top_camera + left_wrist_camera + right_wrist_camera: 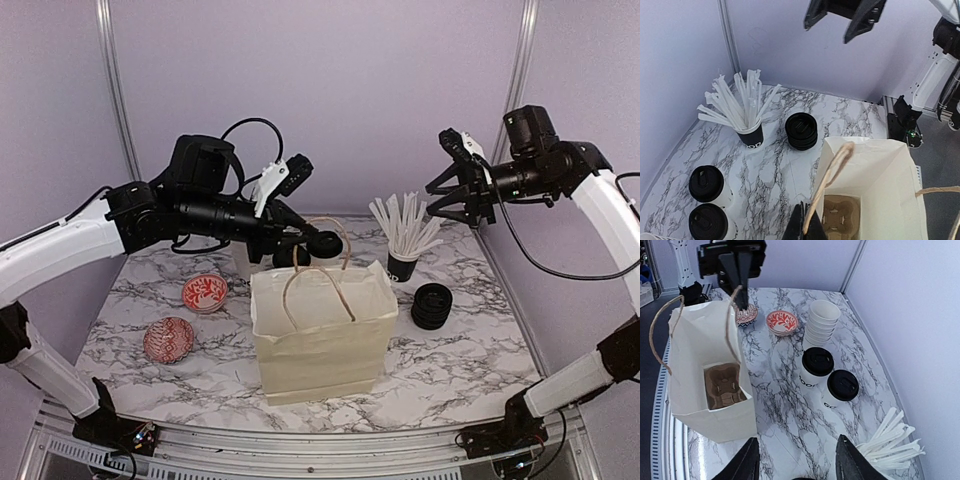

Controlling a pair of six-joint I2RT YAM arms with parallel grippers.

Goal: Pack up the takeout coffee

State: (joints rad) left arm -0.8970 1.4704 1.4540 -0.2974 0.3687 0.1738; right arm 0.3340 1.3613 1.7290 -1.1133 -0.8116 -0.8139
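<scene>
Two takeout coffee cups, white with black lids, stand side by side behind the bag point(816, 365) point(840, 387); they also show in the left wrist view point(706, 183) point(708, 222). An open white paper bag point(320, 340) stands mid-table with a brown cardboard cup carrier point(725, 385) at its bottom. My left gripper point(300, 236) point(808, 215) is shut on the bag's rear twine handle point(832, 172), holding it up. My right gripper point(455, 205) point(797, 438) is open and empty, high above the table's right rear, near the stirrers.
A black cup of white stirrers point(402, 265) and a stack of black lids point(432, 305) stand right of the bag. Lidless stacked white cups point(822, 320) stand at the back. Two red patterned bowls point(205, 292) point(167, 340) lie left.
</scene>
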